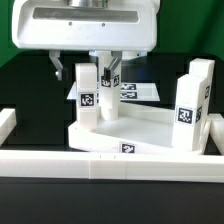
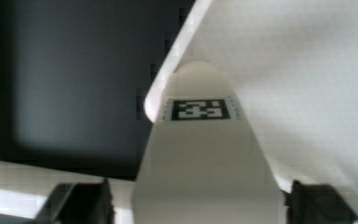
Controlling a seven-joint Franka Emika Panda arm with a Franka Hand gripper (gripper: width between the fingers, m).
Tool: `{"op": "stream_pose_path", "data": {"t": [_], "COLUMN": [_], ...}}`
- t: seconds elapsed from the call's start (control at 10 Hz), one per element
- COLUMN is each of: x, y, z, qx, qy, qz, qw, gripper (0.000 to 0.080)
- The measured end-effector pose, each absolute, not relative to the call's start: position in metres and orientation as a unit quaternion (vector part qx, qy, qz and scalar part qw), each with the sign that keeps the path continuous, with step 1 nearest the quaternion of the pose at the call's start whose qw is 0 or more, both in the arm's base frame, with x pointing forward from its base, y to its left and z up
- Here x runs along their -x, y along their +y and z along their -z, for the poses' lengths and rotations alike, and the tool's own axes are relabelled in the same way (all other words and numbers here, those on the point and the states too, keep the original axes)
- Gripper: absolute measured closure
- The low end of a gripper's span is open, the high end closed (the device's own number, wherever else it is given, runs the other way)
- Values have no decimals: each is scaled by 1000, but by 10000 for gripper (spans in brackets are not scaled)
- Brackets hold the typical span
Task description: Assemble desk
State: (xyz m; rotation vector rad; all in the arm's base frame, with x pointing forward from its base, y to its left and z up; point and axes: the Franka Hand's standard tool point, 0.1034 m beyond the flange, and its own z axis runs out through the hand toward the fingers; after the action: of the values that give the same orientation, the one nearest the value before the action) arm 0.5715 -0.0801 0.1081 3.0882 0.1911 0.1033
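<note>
Exterior view first: you have the tabletop [image 1: 135, 130] lying flat in the middle of the table, just behind the long white border rail [image 1: 110, 160] at the near edge. One leg [image 1: 86, 92] stands upright on its left part, and another leg [image 1: 192, 100] stands at its right end. The claw [image 1: 108, 76] hangs over the left leg, its dark fingers [image 1: 112, 74] reaching down on either side of it. Far behind, a flat sheet of printed tags [image 1: 135, 92] lies on the table.

To do this step well, center the leg between the fingers before you squeeze. Keep the leg upright, so it does not tip or twist on the tabletop as the fingers meet it. Grip its flat sides squarely, high enough to steer it, and watch that the tabletop itself does not slide toward the rail.

Wrist view shows the leg [image 2: 202, 150] running straight up between the two dark fingertips [image 2: 83, 200], its tag facing the camera. The fingers stand partly apart, one on each side of the leg and very close to it. You cannot tell from either view whether they already press on it, so treat the hold as not yet sure.
</note>
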Motion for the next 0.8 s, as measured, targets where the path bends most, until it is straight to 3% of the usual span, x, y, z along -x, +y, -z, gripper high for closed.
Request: {"op": "stream_pose_path", "data": {"t": [0.1,0.2,0.6,0.8], "x": [-572,-572,-572,-570], "y": [-80,-80,-81,-84], "z": [-108,-108,-108,-109], "qx": [-997,-998,-999,-989], "qy": [58,49,-35,-148], "qz": [-34,-34,-36,-30], "qw": [22,22,19,8], "gripper": [395,511,511,511]}}
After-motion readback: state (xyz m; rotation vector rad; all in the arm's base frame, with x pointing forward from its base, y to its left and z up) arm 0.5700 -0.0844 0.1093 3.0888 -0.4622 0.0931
